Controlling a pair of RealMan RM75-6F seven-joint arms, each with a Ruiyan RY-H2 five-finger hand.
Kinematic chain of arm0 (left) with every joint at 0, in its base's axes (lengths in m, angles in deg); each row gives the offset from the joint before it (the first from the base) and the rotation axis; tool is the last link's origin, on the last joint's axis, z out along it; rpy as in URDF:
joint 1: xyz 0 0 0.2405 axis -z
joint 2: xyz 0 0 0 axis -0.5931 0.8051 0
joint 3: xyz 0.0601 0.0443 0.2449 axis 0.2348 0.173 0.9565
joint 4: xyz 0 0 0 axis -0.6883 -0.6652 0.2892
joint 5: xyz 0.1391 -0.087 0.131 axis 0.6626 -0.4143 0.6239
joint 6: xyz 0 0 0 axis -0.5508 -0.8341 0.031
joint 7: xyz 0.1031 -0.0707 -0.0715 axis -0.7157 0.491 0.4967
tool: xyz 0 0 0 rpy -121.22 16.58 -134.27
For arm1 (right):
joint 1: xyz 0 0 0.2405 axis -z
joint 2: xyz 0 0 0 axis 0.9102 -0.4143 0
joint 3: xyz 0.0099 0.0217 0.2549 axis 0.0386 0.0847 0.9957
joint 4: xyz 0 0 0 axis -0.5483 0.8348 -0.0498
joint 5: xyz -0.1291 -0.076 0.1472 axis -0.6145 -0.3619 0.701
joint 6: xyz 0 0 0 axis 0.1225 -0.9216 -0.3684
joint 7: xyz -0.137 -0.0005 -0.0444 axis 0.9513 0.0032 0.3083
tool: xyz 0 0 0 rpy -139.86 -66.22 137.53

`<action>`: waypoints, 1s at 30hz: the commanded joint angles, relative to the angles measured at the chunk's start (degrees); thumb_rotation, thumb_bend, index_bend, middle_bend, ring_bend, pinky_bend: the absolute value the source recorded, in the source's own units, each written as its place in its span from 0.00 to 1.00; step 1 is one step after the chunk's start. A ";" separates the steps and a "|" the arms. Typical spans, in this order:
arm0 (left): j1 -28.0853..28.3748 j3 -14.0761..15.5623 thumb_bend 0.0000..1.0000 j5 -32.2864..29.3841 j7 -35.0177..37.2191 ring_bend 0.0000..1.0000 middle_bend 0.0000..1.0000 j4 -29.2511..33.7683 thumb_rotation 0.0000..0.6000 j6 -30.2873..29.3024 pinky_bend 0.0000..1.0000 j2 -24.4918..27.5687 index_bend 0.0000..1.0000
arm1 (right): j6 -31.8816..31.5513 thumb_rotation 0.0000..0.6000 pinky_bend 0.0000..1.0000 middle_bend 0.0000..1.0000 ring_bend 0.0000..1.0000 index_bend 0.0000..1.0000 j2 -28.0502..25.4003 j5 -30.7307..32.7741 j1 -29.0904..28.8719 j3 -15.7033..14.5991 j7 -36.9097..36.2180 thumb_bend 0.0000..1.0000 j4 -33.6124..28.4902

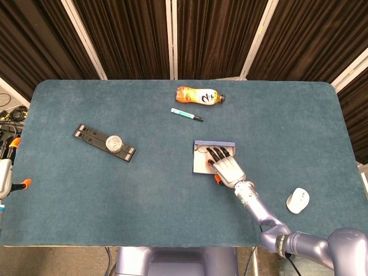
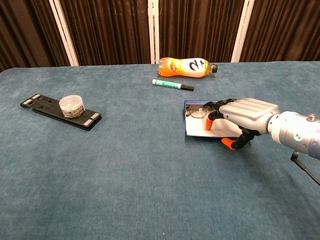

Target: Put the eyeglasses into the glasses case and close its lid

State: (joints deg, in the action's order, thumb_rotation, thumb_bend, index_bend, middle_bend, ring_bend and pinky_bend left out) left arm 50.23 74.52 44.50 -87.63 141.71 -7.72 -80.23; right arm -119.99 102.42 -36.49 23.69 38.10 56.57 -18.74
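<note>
The glasses case (image 1: pixel 199 165) (image 2: pixel 196 131) lies open right of the table's middle, with its blue base on the far side and its pale lid toward me. The eyeglasses (image 1: pixel 202 150) (image 2: pixel 195 112) rest in the base. My right hand (image 1: pixel 227 168) (image 2: pixel 246 116) is over the lid. Its fingers (image 2: pixel 210 122) press on top and its thumb sits at the lid's near edge. The lid looks tilted up. My left hand (image 1: pixel 3 177) shows at the table's left edge, and its fingers are in view.
An orange bottle (image 1: pixel 198 96) (image 2: pixel 187 66) lies at the back with a green marker (image 1: pixel 187 114) (image 2: pixel 172 85) in front of it. A black tray (image 1: pixel 87 134) (image 2: pixel 45 106) holding a small jar (image 1: pixel 114 142) sits on the left. A white mouse (image 1: pixel 298 200) lies at the right front.
</note>
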 commanded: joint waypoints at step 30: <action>-0.02 0.11 0.00 0.20 -0.04 0.00 0.00 0.54 1.00 -0.21 0.00 0.01 0.00 | -2.76 1.00 0.00 0.00 0.00 0.63 -2.23 -4.03 0.85 0.52 -4.11 0.42 -0.84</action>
State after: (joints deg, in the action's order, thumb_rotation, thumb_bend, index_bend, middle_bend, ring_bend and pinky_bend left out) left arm 50.23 74.62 44.69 -87.68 142.23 -7.91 -80.23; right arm -122.40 100.91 -39.90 24.21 39.10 52.60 -18.73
